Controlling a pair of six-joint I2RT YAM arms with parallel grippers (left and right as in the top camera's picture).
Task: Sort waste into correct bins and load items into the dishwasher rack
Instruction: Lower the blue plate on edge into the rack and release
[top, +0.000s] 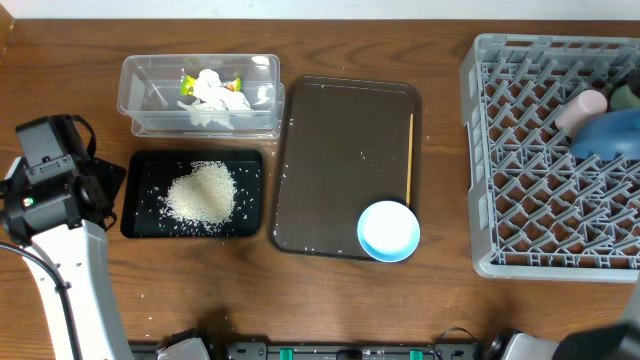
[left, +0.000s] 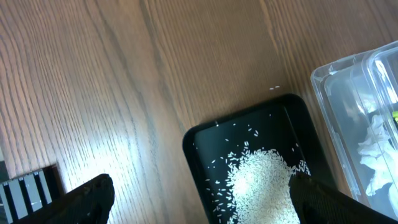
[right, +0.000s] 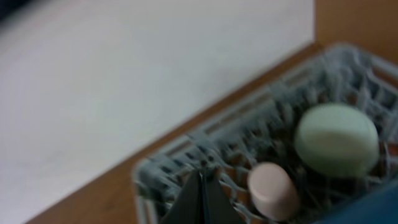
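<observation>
A: Where are the things not yet loaded?

B: The small light-blue bowl (top: 388, 231) sits at the near right corner of the brown tray (top: 330, 150), and it seems to lie partly over the rim. The thin chopstick (top: 410, 155) lies flat along the right edge of the same tray.

A: What can go wrong?

B: I see 2 risks. The bowl may tip or slide off the rim if a finger pushes its wall instead of closing around it. The chopstick lies against the raised edge, so the fingers may scrape the tray and roll it away. Also, the rack (top: 520, 200) holds the pink cup (right: 272, 188), the mint-green bowl (right: 336, 140) and the blue plate (top: 610, 135) in 1 corner, and a careless drop there may knock them.

A: And the arms?

B: The right gripper (right: 200, 198) hangs above that corner. Its fingers look pressed together with nothing between them, but the view is blurred. The left gripper (left: 202, 193) is spread wide and empty just left of the black tray (left: 193, 149) with the rice (top: 201, 192), beside the clear tub (top: 140, 95).
</observation>
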